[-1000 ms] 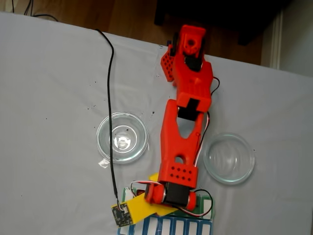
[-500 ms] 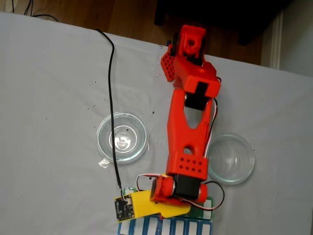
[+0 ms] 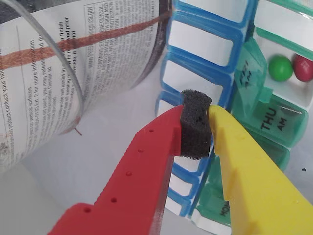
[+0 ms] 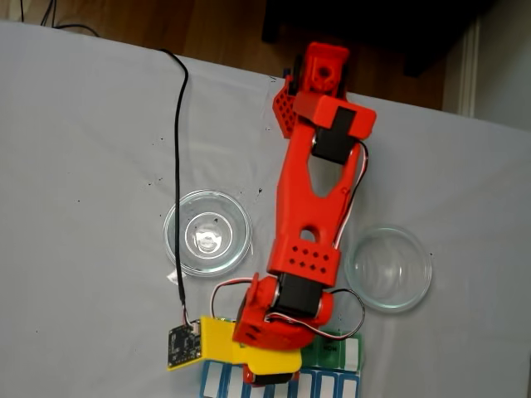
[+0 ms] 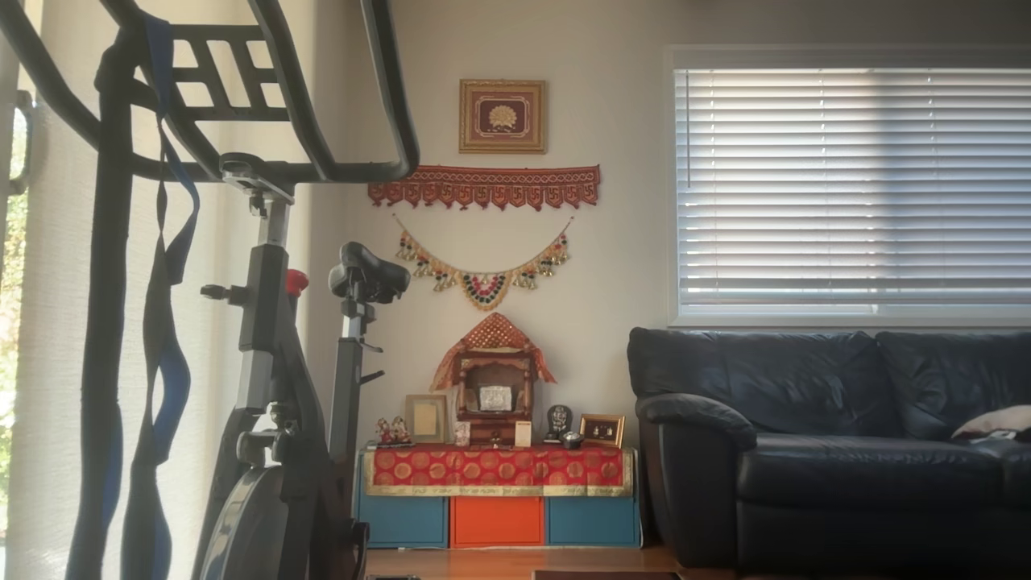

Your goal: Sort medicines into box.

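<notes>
The gripper, pressed together on its own foam pad, sits low in the frame over the box, apparently having nothing to carry.

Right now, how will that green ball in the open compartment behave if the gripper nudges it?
The green ball looks round and glossy, so it would probably roll and slip off pads. The compartment walls of the box should contain it; it may bump the red ball beside it.

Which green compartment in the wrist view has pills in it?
The open compartment just beyond the THU AM lid, holding a green ball and a red ball. The other green compartments visible are lidded.
</notes>
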`<state>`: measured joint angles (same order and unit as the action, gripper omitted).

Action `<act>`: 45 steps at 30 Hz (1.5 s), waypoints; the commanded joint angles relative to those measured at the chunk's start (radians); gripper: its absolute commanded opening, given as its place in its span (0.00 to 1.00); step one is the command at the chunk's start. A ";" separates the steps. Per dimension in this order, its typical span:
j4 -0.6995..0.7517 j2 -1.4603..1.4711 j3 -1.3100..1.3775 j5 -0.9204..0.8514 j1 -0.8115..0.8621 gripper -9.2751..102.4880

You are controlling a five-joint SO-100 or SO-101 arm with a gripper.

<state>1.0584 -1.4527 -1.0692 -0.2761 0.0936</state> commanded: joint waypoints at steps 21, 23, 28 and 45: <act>0.002 0.000 0.017 -0.209 -0.014 0.09; 0.035 0.014 0.043 -0.215 -0.012 0.09; 0.078 0.020 0.061 -0.221 -0.012 0.09; 0.161 0.077 0.140 -0.233 0.005 0.09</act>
<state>1.2164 -1.3376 -1.0186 -0.5108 0.0951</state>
